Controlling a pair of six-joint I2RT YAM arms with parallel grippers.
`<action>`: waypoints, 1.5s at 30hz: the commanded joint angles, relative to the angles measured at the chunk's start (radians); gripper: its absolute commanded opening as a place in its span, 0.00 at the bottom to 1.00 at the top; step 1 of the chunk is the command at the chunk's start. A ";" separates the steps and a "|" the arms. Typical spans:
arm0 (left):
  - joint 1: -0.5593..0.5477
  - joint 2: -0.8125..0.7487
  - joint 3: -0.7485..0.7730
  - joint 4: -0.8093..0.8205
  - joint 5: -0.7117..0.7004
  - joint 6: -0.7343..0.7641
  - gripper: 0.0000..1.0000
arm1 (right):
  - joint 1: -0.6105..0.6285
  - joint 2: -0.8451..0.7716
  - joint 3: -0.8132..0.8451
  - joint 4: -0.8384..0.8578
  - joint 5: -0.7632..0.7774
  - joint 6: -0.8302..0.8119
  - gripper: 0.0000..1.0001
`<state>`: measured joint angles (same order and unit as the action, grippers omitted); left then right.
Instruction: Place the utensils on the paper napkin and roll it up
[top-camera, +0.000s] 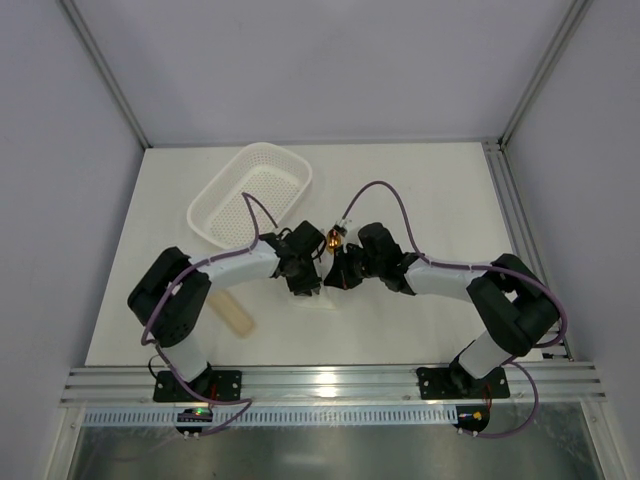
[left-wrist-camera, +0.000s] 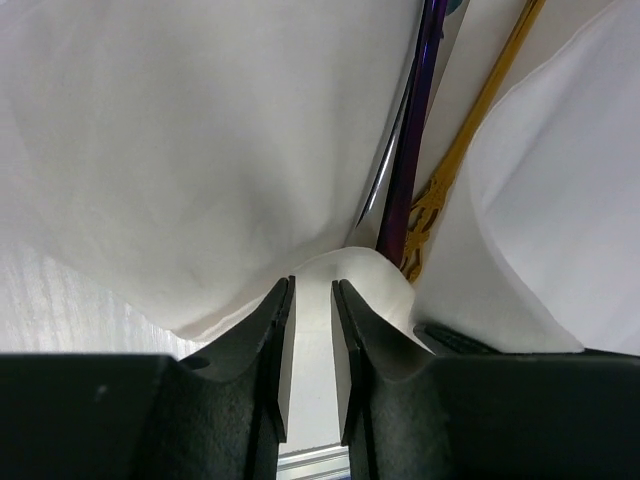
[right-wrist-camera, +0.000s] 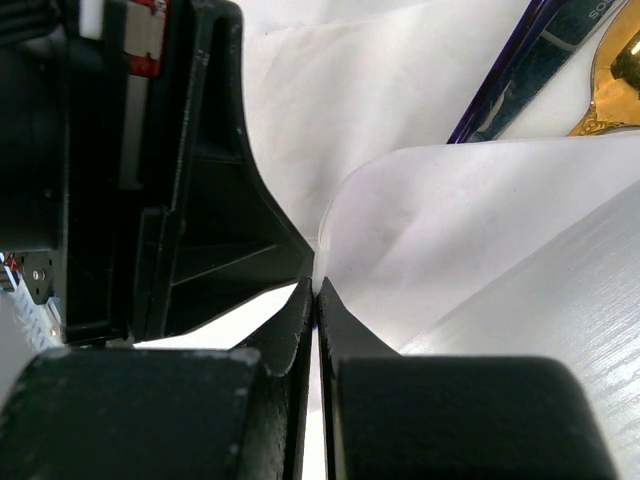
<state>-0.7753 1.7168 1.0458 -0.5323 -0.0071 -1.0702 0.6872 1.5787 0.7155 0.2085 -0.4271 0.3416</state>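
Observation:
The white paper napkin (left-wrist-camera: 180, 150) is lifted in folds over the utensils. In the left wrist view the purple fork handle (left-wrist-camera: 410, 150), a gold handle (left-wrist-camera: 482, 108) and a silver edge (left-wrist-camera: 376, 190) lie in the gap between two napkin flaps. The gold spoon bowl (top-camera: 334, 238) sticks out at the far end and also shows in the right wrist view (right-wrist-camera: 615, 80). My left gripper (left-wrist-camera: 311, 285) has its jaws a little apart, with a napkin fold just ahead of the tips. My right gripper (right-wrist-camera: 317, 285) is pinched shut on a napkin (right-wrist-camera: 450, 220) edge, close beside the left gripper (right-wrist-camera: 190, 180).
A white perforated basket (top-camera: 255, 195) stands at the back left. A flat beige slab (top-camera: 236, 313) lies near the left arm. Both grippers (top-camera: 305, 275) (top-camera: 340, 272) meet at the table's middle. The aluminium rail (top-camera: 330, 385) runs along the near edge.

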 joint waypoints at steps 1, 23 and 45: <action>0.004 -0.054 -0.009 -0.035 -0.021 -0.001 0.24 | 0.006 0.004 0.041 0.014 -0.012 -0.024 0.04; 0.002 -0.060 -0.092 0.054 0.042 0.047 0.08 | 0.031 0.070 0.145 -0.072 -0.048 -0.084 0.04; 0.120 -0.195 -0.089 0.052 0.002 0.032 0.61 | 0.057 0.178 0.173 -0.123 -0.022 -0.148 0.23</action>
<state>-0.6552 1.5497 0.9512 -0.5449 -0.0158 -1.0405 0.7380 1.7550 0.8753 0.0727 -0.4530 0.2119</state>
